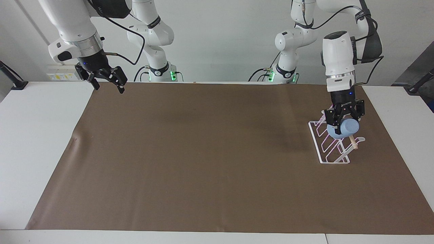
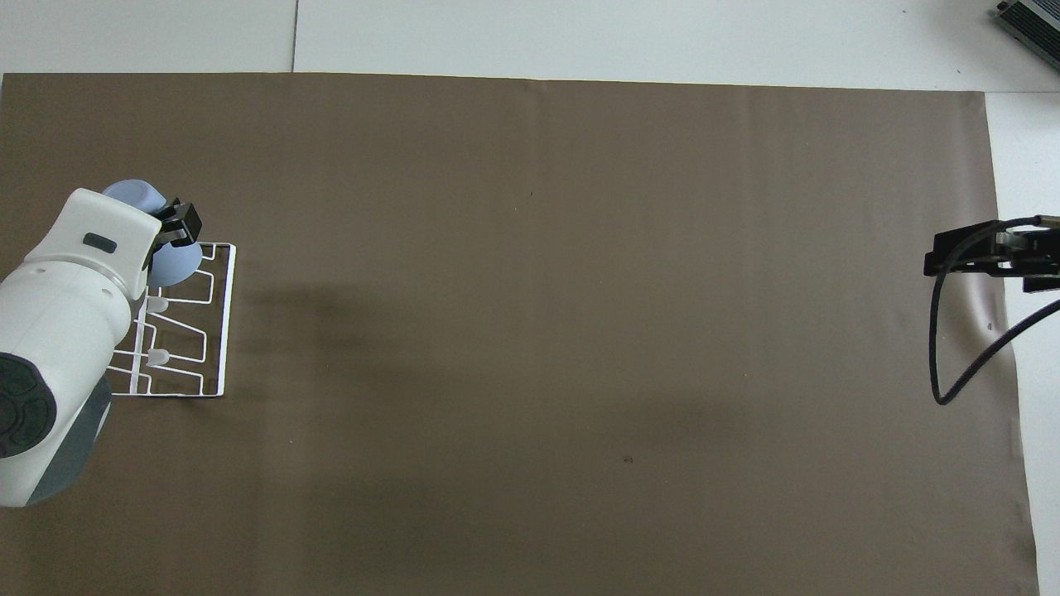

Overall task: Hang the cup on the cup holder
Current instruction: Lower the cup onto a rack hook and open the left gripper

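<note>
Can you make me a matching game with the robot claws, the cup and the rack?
Things:
1. left claw
2. right claw
3. cup
4. cup holder

States:
A. open, holding nothing, up over the edge of the brown mat
B. clear, standing on the mat
C. shut on the cup
D. light blue, tipped over, above the rack

Pairs: 1-C, 2-A, 3-D, 4-B

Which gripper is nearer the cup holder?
Left. The left gripper holds the cup over the cup holder; the right gripper waits at the table's right-arm end.
</note>
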